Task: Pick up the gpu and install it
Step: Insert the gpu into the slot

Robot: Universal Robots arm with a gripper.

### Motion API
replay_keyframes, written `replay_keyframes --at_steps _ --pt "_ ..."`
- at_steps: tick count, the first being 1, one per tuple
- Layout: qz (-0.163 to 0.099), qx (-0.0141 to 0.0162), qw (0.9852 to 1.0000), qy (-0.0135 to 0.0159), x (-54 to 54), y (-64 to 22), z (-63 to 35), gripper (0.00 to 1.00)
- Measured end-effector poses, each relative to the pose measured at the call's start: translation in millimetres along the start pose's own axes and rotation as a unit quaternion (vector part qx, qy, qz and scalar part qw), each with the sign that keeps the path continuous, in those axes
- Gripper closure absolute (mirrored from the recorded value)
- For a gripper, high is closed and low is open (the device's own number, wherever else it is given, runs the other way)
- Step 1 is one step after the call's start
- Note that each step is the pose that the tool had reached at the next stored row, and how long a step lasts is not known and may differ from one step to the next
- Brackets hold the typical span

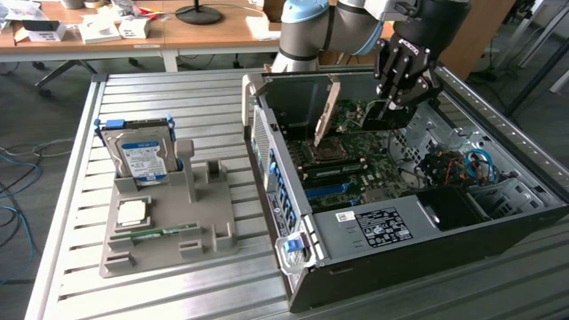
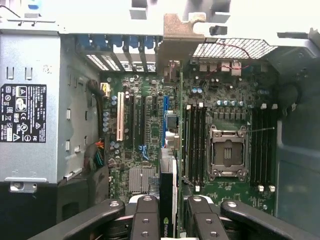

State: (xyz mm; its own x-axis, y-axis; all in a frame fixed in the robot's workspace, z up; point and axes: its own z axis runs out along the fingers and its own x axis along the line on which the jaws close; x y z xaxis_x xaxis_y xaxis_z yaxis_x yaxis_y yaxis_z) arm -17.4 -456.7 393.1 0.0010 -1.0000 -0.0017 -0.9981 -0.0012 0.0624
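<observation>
My pincer (image 2: 167, 222) is clamped on the gpu (image 2: 168, 190), gripping both faces. That keeps the card edge-on to the motherboard (image 2: 230, 97), inside the case (image 1: 418, 253), so its connector can, I judge, meet 1 slot squarely.

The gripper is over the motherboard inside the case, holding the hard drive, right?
Not the hard drive: that stands in the gray holder. The gripper holds the gpu over the motherboard inside the case, as the wrist view shows.
</observation>
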Motion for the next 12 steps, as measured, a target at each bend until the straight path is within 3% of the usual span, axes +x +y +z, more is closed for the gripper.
replay_keyframes --at_steps 1,2,5,6,7,12 --pt "0.000 0.0016 1.0000 -0.0001 0.0 0.4 0.1 0.74" --pt "0.000 0.0060 1.0000 -0.0002 0.0 0.8 0.4 0.74" --pt "0.000 0.0248 0.9997 -0.0009 0.0 2.9 1.2 0.74" --pt "0.000 0.0290 0.9996 -0.0011 -0.1 3.4 1.5 0.74" --pt "0.000 0.0308 0.9995 -0.0010 -0.1 3.8 1.7 0.74" --pt "0.002 0.0312 0.9995 -0.0010 0.0 6.5 3.0 0.74"
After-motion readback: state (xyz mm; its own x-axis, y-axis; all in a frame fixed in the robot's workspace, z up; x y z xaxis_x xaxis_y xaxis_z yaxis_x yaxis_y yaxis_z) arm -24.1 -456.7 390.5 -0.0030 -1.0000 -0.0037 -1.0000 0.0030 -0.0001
